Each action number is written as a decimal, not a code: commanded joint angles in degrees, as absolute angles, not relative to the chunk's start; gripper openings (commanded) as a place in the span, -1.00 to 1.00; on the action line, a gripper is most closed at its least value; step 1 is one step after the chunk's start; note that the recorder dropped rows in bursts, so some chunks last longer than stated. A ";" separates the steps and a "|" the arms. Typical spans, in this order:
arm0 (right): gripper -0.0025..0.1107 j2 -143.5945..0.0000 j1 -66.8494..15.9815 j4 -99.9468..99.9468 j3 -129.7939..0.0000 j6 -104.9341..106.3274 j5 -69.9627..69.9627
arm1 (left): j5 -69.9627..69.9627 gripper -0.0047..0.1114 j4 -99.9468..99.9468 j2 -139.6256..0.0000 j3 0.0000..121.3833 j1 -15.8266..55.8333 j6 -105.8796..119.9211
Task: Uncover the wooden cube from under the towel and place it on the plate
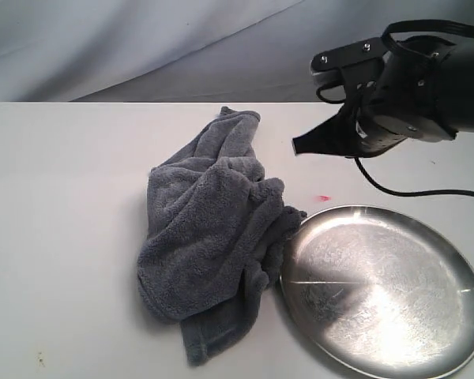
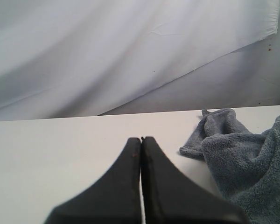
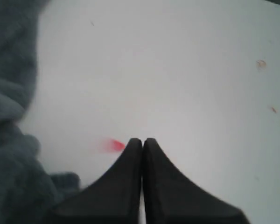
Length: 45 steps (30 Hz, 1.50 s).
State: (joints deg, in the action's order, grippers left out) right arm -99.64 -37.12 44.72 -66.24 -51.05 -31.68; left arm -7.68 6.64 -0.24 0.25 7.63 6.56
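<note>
Nearest to us lies the plate [image 1: 383, 292], shiny and round, on the white surface [image 1: 63, 197]. Its left rim appears to touch the towel [image 1: 209, 237], which sits crumpled in a heap beside it. We cannot see the wooden cube in any view. Our right claw [image 1: 299, 145] hangs above the surface beyond the plate and right of the towel's far end, jaws pressed together on nothing. A small red mark [image 1: 324, 198] lies on the surface below it. Our left claw [image 2: 141, 140], seen only from its own wrist, is likewise closed and empty, with the towel's edge near it.
</note>
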 commanded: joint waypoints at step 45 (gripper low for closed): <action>-0.96 -109.59 -64.71 7.95 -78.48 -18.27 -44.32 | -7.56 -0.92 6.74 0.00 0.00 7.91 6.41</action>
